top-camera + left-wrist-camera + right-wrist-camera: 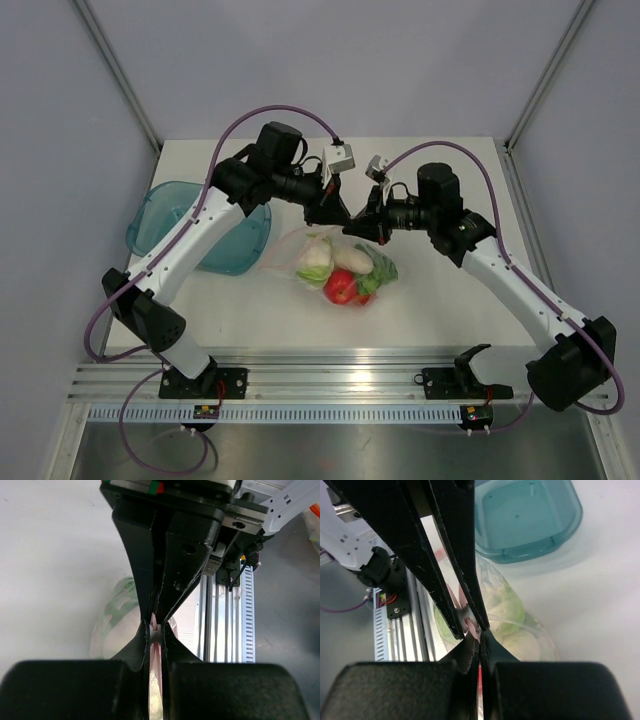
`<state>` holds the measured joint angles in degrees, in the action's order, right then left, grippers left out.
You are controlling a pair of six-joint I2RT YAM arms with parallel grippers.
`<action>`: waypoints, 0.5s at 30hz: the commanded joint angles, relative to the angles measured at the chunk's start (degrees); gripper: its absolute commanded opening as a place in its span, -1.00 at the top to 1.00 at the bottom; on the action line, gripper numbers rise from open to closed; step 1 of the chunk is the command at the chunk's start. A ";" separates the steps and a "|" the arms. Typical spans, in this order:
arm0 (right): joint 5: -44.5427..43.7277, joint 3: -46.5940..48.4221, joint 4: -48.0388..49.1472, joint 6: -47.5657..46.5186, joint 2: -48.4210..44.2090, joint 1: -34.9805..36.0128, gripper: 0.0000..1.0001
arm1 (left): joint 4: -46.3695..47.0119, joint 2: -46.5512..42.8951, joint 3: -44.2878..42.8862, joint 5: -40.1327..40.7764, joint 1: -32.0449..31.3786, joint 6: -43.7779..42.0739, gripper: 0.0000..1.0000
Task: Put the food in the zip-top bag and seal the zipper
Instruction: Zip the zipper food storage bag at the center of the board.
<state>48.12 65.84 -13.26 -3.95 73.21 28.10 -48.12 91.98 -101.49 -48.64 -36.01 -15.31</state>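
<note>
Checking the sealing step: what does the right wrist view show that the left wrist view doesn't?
Only right wrist: the teal bowl and the left arm's white link. Only left wrist: the right arm's white link. Both: the zip-top bag with food inside, both pairs of fingers shut on its pink zipper, and the metal rail.

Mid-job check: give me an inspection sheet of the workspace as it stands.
Surface: white table, no spills seen.
Job's things: zip-top bag lying at centre; food inside it; zipper at its far edge.
Clutter: teal bowl at the left, nothing seen in it.
Hands: left hand and right hand both shut on the zipper, close together.
Cables: purple cables arch above each arm, clear of the bag.
Surroundings: grey walls; metal rail at the near edge.
</note>
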 commanded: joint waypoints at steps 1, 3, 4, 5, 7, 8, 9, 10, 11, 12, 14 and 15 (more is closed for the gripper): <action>-8.47 -1.50 9.91 2.88 -6.67 -1.29 1.00 | -1.19 -1.46 2.61 1.88 -0.29 -1.48 1.00; -8.66 -2.04 10.97 5.33 -7.82 -2.87 1.00 | -1.28 -1.28 3.05 2.67 -0.20 -1.74 1.00; -9.00 -1.86 10.97 5.70 -7.82 -3.05 1.00 | -1.36 -1.28 3.49 2.50 -0.03 -1.83 1.00; -9.35 -1.51 10.19 5.88 -7.73 -3.57 1.00 | -1.28 -1.19 3.58 2.41 0.06 -1.83 1.00; -10.41 -1.42 9.48 6.05 -7.73 -3.93 1.00 | -1.19 -1.19 4.02 2.41 0.32 -1.91 1.00; -10.59 -1.59 9.22 6.23 -8.08 -4.28 1.00 | -1.01 -1.28 4.37 2.41 0.41 -1.92 1.00; -10.85 -1.86 9.30 6.40 -8.17 -4.54 1.00 | -1.10 -1.46 4.72 2.59 0.50 -2.00 1.00; -11.55 -2.47 9.39 6.49 -8.52 -4.80 1.00 | -1.10 -1.63 5.07 2.94 0.85 -2.09 1.00; -12.25 -2.91 9.74 6.67 -9.31 -5.59 1.00 | -1.10 -2.07 5.86 3.37 1.38 -2.18 1.00; -12.26 -3.26 9.83 6.67 -9.84 -5.95 1.00 | -1.01 -2.42 6.39 3.38 1.38 -2.18 1.00; -12.96 -4.14 10.00 6.84 -11.06 -6.82 1.00 | -1.10 -3.12 7.62 3.73 2.61 -2.53 1.00; -13.66 -4.23 9.57 6.67 -11.33 -7.61 1.00 | -1.01 -4.17 9.02 3.64 3.92 -2.44 1.00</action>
<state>38.28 60.62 -11.81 1.85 66.06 23.00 -45.60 91.20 -95.22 -46.92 -34.50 -16.73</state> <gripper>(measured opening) 0.010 0.039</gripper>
